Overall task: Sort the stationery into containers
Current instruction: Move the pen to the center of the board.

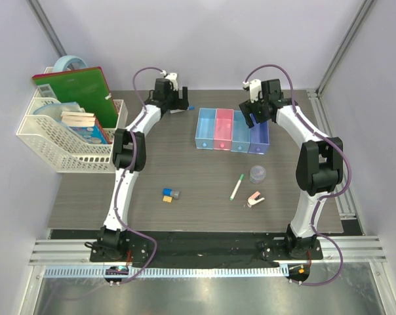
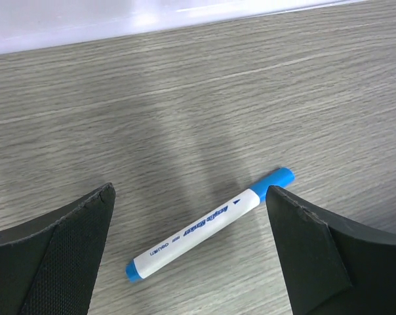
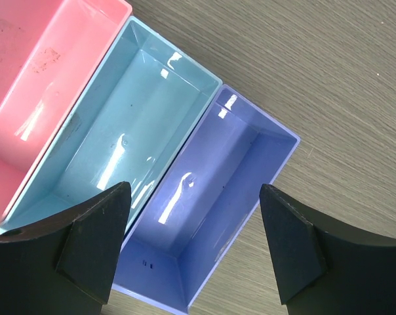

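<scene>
A blue-tipped pen (image 2: 208, 225) lies flat on the table at the far edge, between the fingers of my open left gripper (image 2: 190, 193), which hovers over it without touching. The same pen (image 1: 191, 109) shows in the top view beside the left gripper (image 1: 179, 105). My right gripper (image 3: 195, 189) hangs open and empty over the purple-blue bin (image 3: 247, 193), next to a light blue bin (image 3: 129, 131) and a pink bin (image 3: 47, 72). The containers (image 1: 214, 129) stand in a row at the back middle. A green-capped pen (image 1: 237, 187), grey tub (image 1: 257, 174), pink-white clip (image 1: 255, 199) and small blocks (image 1: 170, 195) lie nearer the front.
A white mesh basket (image 1: 54, 147) with a green book (image 1: 80, 92), notebooks and a light blue tape roll (image 1: 70, 63) stands at the back left. The back wall runs close behind the left gripper.
</scene>
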`<action>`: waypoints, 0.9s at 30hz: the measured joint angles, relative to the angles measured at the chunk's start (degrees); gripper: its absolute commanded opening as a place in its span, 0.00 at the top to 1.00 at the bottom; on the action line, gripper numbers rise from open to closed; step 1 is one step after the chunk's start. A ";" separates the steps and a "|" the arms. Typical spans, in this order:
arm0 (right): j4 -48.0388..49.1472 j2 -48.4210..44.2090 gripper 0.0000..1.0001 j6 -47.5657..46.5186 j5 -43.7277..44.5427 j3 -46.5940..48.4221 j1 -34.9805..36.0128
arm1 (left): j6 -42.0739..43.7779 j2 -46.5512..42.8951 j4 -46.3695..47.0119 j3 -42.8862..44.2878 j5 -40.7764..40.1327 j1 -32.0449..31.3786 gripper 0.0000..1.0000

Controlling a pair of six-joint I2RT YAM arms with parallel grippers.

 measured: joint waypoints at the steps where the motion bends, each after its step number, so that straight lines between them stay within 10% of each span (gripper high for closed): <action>1: -0.02 0.00 0.16 0.02 0.00 0.04 0.00 | 0.22 0.00 0.04 0.02 -0.70 -0.28 0.01; 27: -0.94 0.00 0.16 1.77 -1.11 2.78 -1.40 | 6.75 3.89 -2.93 8.46 -10.25 -3.96 0.00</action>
